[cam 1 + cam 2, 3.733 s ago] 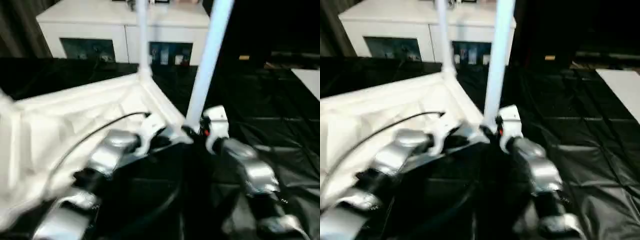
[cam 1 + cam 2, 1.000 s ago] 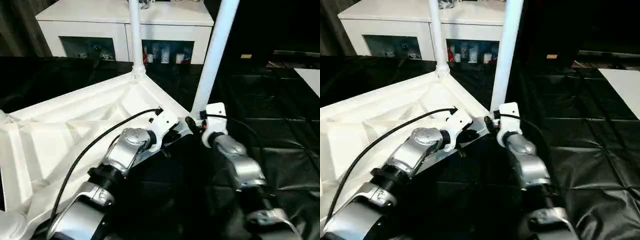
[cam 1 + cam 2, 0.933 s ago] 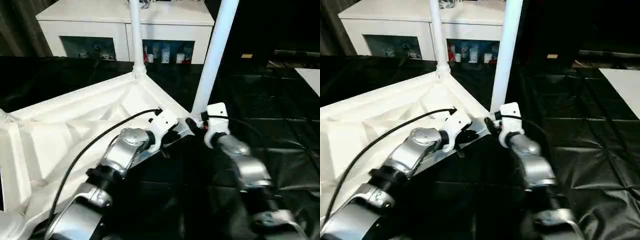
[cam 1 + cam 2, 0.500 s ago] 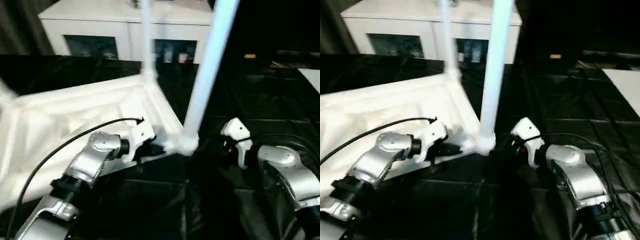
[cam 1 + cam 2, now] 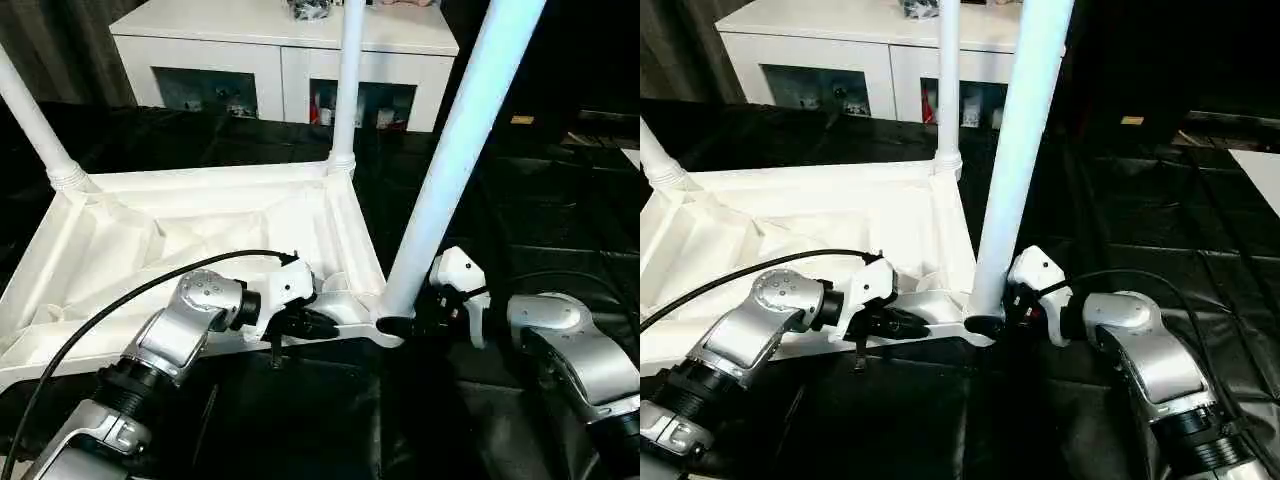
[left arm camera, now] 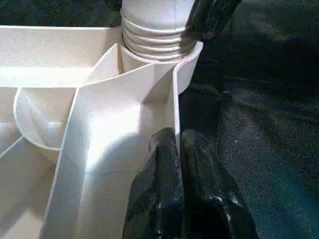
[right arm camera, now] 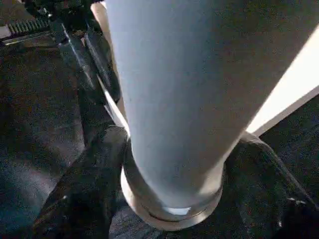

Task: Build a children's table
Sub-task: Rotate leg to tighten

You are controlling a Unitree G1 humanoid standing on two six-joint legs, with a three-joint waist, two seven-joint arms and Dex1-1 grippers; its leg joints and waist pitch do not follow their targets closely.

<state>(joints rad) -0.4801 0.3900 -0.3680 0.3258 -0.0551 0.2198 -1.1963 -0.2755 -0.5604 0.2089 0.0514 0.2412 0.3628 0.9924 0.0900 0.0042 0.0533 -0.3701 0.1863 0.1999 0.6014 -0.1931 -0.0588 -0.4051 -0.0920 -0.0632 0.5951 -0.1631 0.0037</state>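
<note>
Tabletop (image 5: pixel 190 240) lies upside down on black floor (image 5: pixel 1200 230). Left tool (image 6: pixel 175 149) clenched on its near rim, right tool (image 7: pixel 169 174) straddles near-right leg (image 5: pixel 455 160) at the socket, grip uncertain. Plastic looks light, stiff, slippery; I'd hold legs low.

Both forearms are rounded silver shells ending in white wrist housings and black fingers. The left arm (image 5: pixel 190 325) carries a thin black cable arching off its wrist block, with black ribbed joints further back. The right arm (image 5: pixel 565 345) has a black cable looping beside its housing.
</note>
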